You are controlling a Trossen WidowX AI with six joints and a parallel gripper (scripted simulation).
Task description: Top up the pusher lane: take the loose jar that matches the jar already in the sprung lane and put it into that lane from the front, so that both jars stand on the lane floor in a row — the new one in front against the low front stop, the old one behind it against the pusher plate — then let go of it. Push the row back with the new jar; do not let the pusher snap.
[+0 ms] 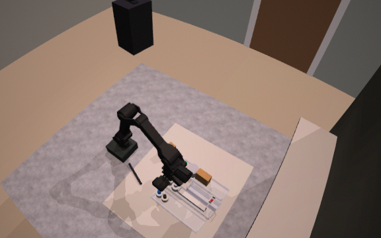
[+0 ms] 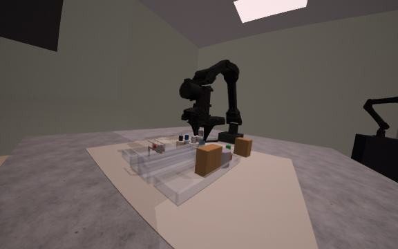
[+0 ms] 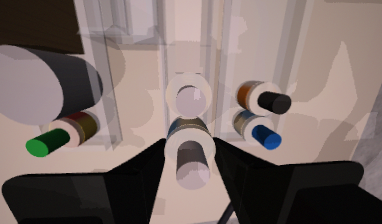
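My gripper (image 3: 189,142) (image 2: 201,137) is shut on a jar with a pale grey cap (image 3: 193,172) (image 2: 200,133) and a blue-and-tan band. It holds the jar upright between the fingertips at the front end of the clear-walled lane (image 3: 190,50). A jar with the same pale cap (image 3: 190,100) (image 2: 193,139) (image 1: 175,188) stands in the lane right behind the held one. In the wrist view the two look almost touching. The held jar looks a little higher; whether its base meets the lane floor is hidden. The arm hides it in the top view.
Right of the lane in the wrist view stand a black-capped jar (image 3: 275,102) (image 1: 165,197) and a blue-capped jar (image 3: 266,137) (image 1: 159,192). Left are a green-capped jar (image 3: 48,142), a grey cylinder (image 3: 27,85) (image 2: 225,158) and an orange block (image 2: 209,160) (image 1: 203,176). A dark rod (image 1: 135,173) lies near the base.
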